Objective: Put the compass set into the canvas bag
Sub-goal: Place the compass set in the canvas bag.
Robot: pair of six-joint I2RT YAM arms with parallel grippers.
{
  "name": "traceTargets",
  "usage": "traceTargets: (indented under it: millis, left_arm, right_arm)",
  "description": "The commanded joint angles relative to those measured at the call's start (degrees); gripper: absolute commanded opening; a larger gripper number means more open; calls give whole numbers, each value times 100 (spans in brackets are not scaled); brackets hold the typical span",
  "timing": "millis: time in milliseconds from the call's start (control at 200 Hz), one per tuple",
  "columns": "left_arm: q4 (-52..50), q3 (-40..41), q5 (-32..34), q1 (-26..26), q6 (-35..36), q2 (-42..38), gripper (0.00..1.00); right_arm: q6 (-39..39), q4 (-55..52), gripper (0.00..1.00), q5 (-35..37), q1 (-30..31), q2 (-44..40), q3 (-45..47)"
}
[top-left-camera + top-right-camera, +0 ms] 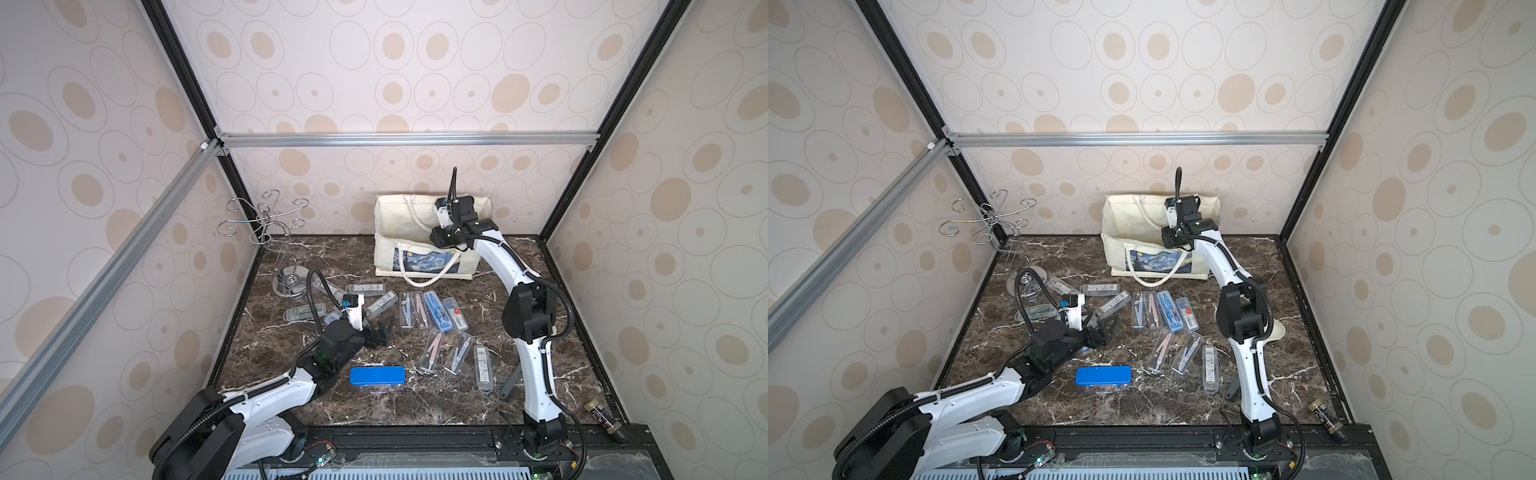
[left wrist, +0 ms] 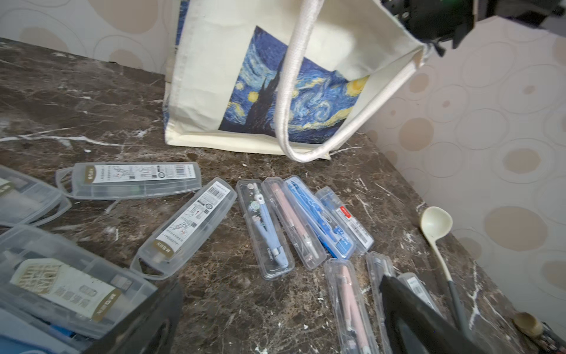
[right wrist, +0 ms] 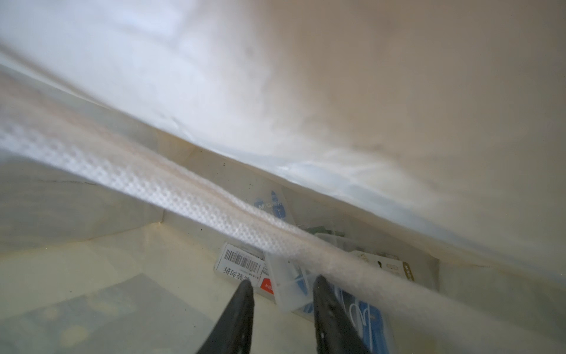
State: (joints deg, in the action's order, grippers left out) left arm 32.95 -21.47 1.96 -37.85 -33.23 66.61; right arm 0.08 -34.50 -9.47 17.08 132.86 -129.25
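Partway: clear plastic compass cases (image 3: pixel 242 265) lie in the cream canvas tote (image 1: pixel 384 253), many more outside. My right gripper (image 3: pixel 283 283) hangs inside, slightly parted, empty

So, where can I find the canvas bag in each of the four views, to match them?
Top view: canvas bag at the back of the table, right of centre.
Top view: same spot, nearer the picture's middle.
Left wrist: standing behind the compass cases, print toward the camera.
Right wrist: seen from inside; its wall fills the picture.
Shared landmark: the white rope handle.
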Motion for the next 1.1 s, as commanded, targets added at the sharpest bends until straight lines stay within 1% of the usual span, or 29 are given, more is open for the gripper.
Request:
traceTargets:
  millis: [0,160,425,680,760,875,975,1095]
  left_arm:
    - [-489,-386,462,48,-171,159,100]
    - [-766,-584,610,56,-232,373,100]
    - [-814,-683,710,60,-280,511,100]
    - [-1500,-933,1090,72,-351,751,100]
    - [-1511,-915,1145,73,-388,757,100]
    - [-1649,-994,1186,92,-370,781,100]
    - [-2391,-1311,1303,98,-281,918,100]
    - [-3135,-1712,1461,94,-144,1166,100]
  right_arm:
    - [132,-39,38,-338,-78,-340,-106]
    - [136,62,41,-544,-80,-668,66]
    - [147,520,46,-756,-82,-1432,660]
    - [265,681,48,-1241,-80,-2207,1132]
    - [359,903,49,-1392,-82,-2601,1572]
    - [524,1503,50,-1629,-82,-3339,2542]
    - [481,1917,52,-2063,-82,-4016,3421]
    - [439,2225,54,-2283,-74,-4731,4332]
